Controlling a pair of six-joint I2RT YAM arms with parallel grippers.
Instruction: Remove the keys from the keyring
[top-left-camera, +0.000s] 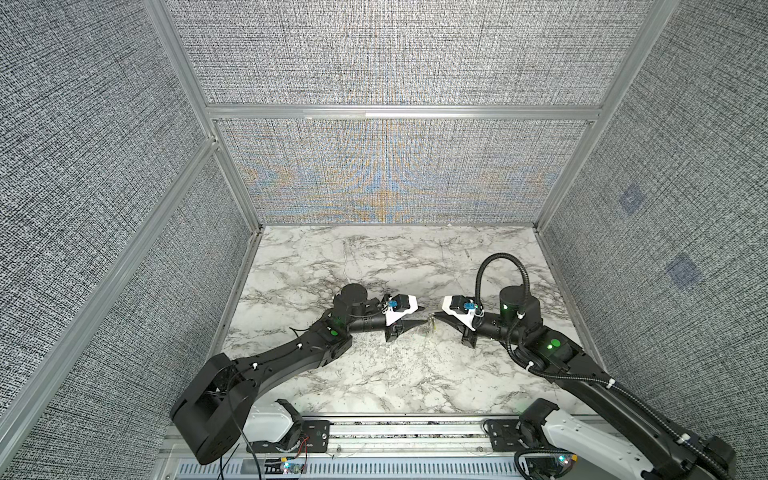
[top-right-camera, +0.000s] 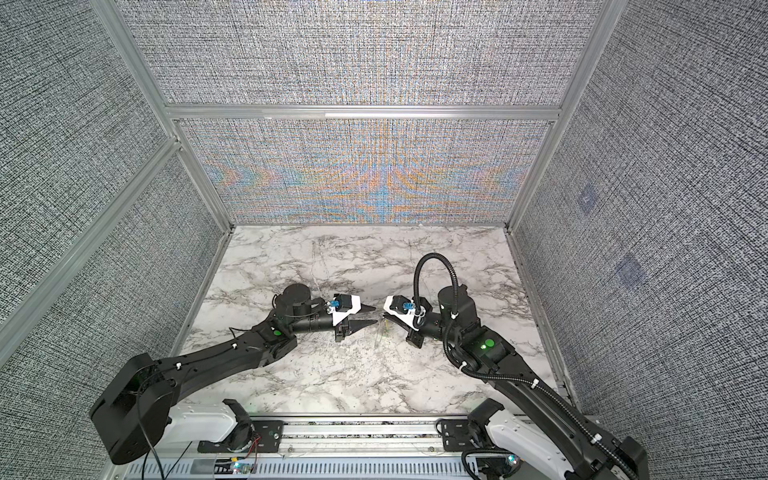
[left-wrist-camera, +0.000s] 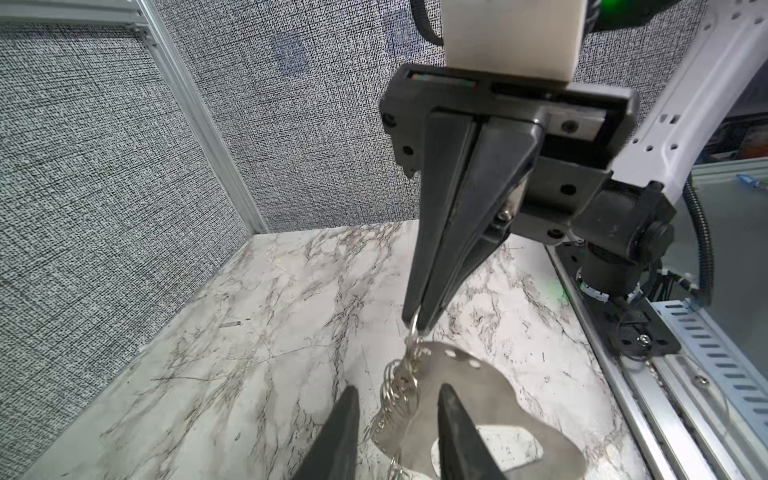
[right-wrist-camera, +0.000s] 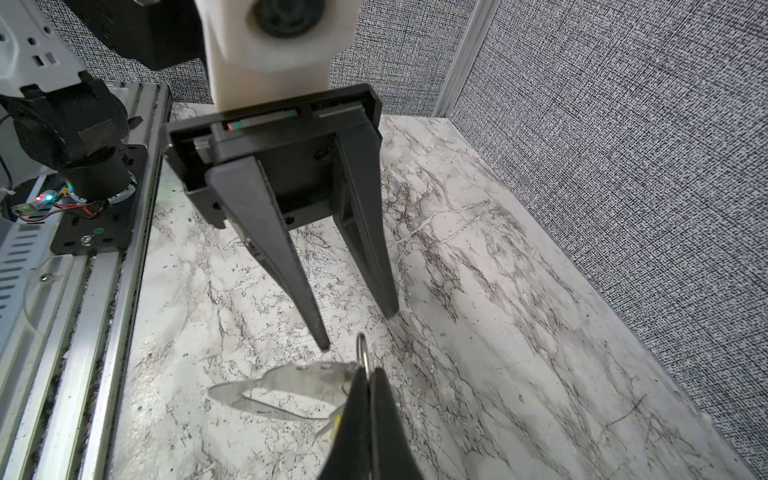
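Observation:
The keyring (left-wrist-camera: 469, 399), a flat grey metal holder with an oval slot, hangs above the marble table. My right gripper (right-wrist-camera: 365, 372) is shut on a small wire ring (right-wrist-camera: 361, 347) at the keyring's end. In the left wrist view, a cluster of wire loops (left-wrist-camera: 395, 386) hangs along its edge. The keys are mostly hidden; only a yellow tag (right-wrist-camera: 337, 424) shows beside my right fingers. My left gripper (left-wrist-camera: 397, 390) is open, its tips either side of the loops and the keyring's edge and gripping nothing. In both top views the two grippers (top-left-camera: 424, 314) (top-right-camera: 384, 321) meet tip to tip at mid-table.
The marble table (top-left-camera: 374, 266) is walled by grey fabric panels on three sides. An aluminium rail (top-left-camera: 407, 432) with both arm bases runs along the front edge. A looped black cable (top-left-camera: 498, 270) rises from the right arm.

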